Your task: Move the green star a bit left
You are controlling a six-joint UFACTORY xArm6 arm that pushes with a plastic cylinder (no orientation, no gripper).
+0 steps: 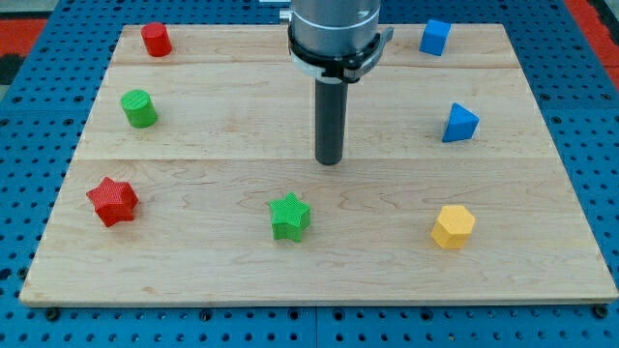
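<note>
A: No pincer on this arm, so nothing is open, closed or held; it ends in a rod, and my tip rests on the desk in the single camera view.

B: Where's the task's block?

A: The green star lies near the view's bottom centre, at about seven o'clock from my tip, apart from it, no contact.

B: So which step is this?

A: I judge it the approach; the push hasn't begun.

B: And next?

A: My tip should drop round to the star's three o'clock side, then press toward nine o'clock, briefly. The red star sits well off that way; the yellow block is behind.
</note>
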